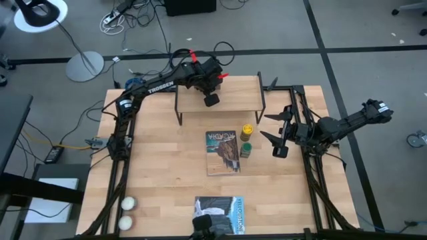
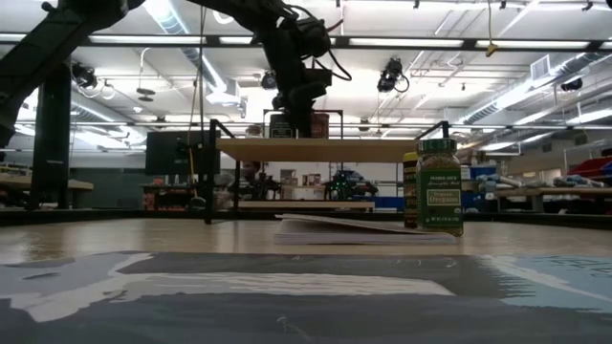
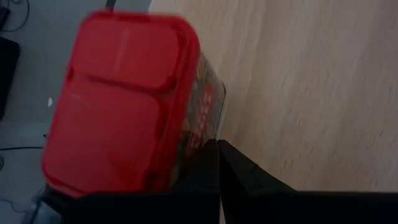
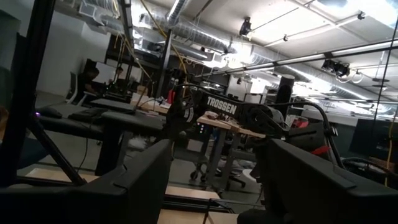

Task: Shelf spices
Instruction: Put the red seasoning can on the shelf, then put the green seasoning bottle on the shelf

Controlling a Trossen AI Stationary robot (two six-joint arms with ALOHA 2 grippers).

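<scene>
The light-wood shelf (image 1: pixel 230 100) stands at the table's far side. My left gripper (image 3: pixel 219 146) hangs over it, pointing down, fingers shut, beside the red tin (image 3: pixel 124 99). That tin (image 2: pixel 318 124) stands on the shelf by its far edge, and the dark square tin (image 1: pixel 211 100) stands on the shelf next to it. The yellow-lidded jar (image 1: pixel 247 129) and the green jar (image 1: pixel 245 150) stand on the table in front of the shelf. The tiny pale jar does not show. My right gripper (image 1: pixel 264 126) waits open, right of the jars. My left gripper comes from above with its shut fingers down beside the red tin's label side (image 3: pixel 202 118). The tin covers most of one finger (image 3: pixel 205 177), and I cannot tell whether that finger's outer side touches it. The tin stands on its base on the shelf.
A magazine (image 1: pixel 222 152) lies flat mid-table, left of the jars, and a second one (image 1: pixel 219 212) lies at the near edge. Two white balls (image 1: pixel 126 212) sit at the near left corner. Black frame rails run along both table sides.
</scene>
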